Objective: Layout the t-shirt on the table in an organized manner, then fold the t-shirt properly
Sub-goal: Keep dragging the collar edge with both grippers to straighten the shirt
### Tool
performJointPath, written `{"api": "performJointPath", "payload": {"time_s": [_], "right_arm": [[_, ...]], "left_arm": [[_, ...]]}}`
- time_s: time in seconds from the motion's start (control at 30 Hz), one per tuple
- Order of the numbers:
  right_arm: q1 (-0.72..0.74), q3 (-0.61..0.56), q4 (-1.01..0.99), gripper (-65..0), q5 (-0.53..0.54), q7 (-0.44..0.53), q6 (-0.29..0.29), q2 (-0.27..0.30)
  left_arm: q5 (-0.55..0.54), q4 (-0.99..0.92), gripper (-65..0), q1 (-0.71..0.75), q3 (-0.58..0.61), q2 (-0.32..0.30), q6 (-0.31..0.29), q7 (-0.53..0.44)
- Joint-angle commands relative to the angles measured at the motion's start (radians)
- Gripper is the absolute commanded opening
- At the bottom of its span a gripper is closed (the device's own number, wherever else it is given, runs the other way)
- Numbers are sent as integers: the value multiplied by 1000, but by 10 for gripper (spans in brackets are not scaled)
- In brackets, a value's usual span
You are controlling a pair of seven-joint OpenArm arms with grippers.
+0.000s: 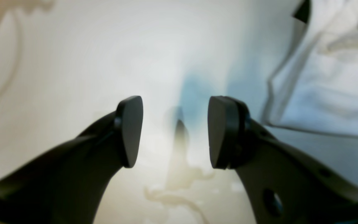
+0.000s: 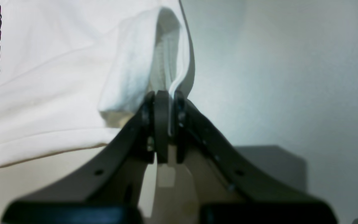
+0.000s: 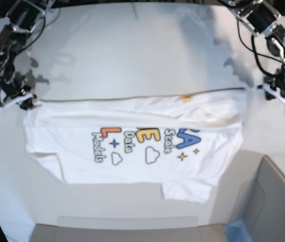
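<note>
T-shirt [image 3: 132,143]: we saw it spread print-up across the middle of the bench [image 3: 132,55], one long edge pulled taut in a straight line between the two arms.
Right gripper [image 2: 166,124]: we found its jaws pressed together, pinching a fold of the shirt's corner.
Left gripper [image 1: 175,132]: its jaws stood spread with nothing between them; in the left wrist view the cloth lay beside and beneath them, blurred.

Soft white cotton t-shirt [image 3: 132,136]; matte smooth table [image 3: 132,55]; matte black plastic pads [image 1: 130,130].
</note>
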Motion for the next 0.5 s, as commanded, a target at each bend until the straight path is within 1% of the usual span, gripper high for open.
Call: {"api": "performJointPath", "payload": {"time_s": [0.0, 0.1, 0.17, 0.37, 0.47], "right_arm": [[11, 0, 13, -617, 9, 12, 7, 14], [11, 0, 13, -572, 9, 12, 7, 14], [11, 0, 13, -569, 9, 12, 7, 14], [11, 0, 13, -569, 9, 12, 7, 14], [0, 0, 13, -569, 9, 12, 7, 14]], "left_arm": [[-8, 7, -309, -4, 21, 5, -1, -14], [-4, -1, -309, 12, 46, 61, -1, -54], [-4, -1, -309, 13, 46, 81, -1, -79], [-4, -44, -309, 7, 39, 75, -1, -90], [-4, -44, -309, 7, 41, 75, -1, -128]]}}
